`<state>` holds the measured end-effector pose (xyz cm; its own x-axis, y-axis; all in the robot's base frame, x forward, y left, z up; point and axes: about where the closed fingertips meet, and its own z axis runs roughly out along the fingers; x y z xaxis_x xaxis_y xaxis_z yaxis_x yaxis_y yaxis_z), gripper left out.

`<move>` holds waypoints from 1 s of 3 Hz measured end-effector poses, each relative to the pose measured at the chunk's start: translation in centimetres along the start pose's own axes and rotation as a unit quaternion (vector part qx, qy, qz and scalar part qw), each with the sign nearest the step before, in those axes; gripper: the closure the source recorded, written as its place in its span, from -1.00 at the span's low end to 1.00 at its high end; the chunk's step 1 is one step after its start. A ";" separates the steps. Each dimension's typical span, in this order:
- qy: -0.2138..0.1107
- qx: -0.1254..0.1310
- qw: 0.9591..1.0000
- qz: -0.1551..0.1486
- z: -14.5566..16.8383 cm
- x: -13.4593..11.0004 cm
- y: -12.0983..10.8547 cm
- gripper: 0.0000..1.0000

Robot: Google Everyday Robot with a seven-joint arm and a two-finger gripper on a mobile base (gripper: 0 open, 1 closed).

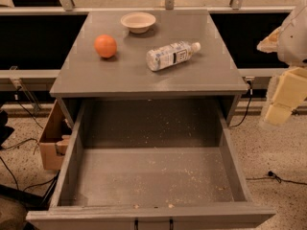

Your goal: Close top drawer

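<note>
Top drawer (120,178): fully out toward cam, under cabinet top (139,78); crumbs on floor.
Gripper (280,107): R edge of view, beside cabinet's R side, well apart from drawer; open.
Arm pose: comes in from upper R, angled down, touching nothing.
Step (est.): approach drawer's front.
Technique: contact front at mid-width, push straight in, square to the sides, to avoid skew/jam.

Speckled floor (276,159), dark panels (36,42) behind.
</note>
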<state>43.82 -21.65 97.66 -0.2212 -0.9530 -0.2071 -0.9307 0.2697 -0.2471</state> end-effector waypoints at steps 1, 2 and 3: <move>0.000 0.000 1.000 0.000 0.0 0.0 0.0 -1.00; -0.001 0.004 1.000 0.005 1.4 0.6 1.6 -1.00; -0.024 0.045 0.999 0.003 1.4 0.6 6.2 -0.65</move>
<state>38.29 -20.38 94.70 -0.2099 -0.9446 -0.2525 -0.8988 0.2881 -0.3303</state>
